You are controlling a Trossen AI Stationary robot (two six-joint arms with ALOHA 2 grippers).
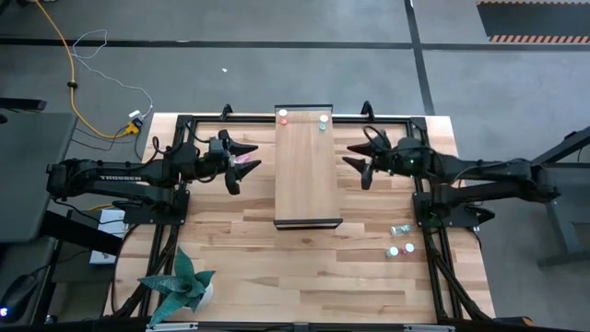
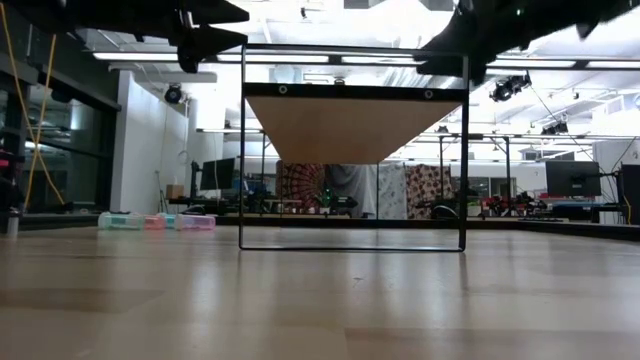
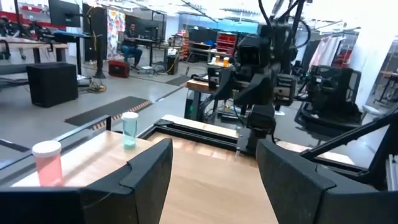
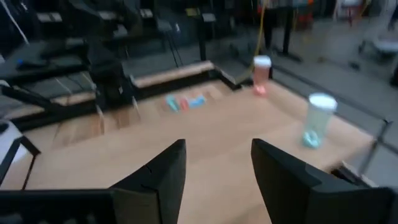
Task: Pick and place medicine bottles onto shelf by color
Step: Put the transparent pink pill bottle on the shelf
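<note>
Shelf (image 1: 308, 175) stands raised across the middle of the bench (image 1: 277, 277). Two bottles already stand upright at its far end: a pink bottle (image 1: 284, 116) at one corner, a teal bottle (image 1: 324, 119) at the other, well apart. Both also show in the left wrist view.

More vials lie on the bench: a small cluster (image 1: 400, 242) near the right arm's base, another cluster (image 1: 240, 162) just beside the left gripper, colours hard to sort. In the low view pink, blue and teal ones lie on their sides.

Left gripper (image 1: 241, 160) hovers beside the shelf's left edge, fingers spread, holding nothing. Right gripper (image 1: 359, 159) hovers opposite, off the right edge, fingers likewise spread and empty.

Handling judgement: vials look very light, rigid, smooth-walled plastic, so likely slippery and quick to roll or skid when nudged. Each is far smaller than a gripper. Best hold: across the body just under the white cap, fingers square to the axis, gentle closure. A lying vial probably needs a pinch at mid-body, then tipping upright on release.
</note>
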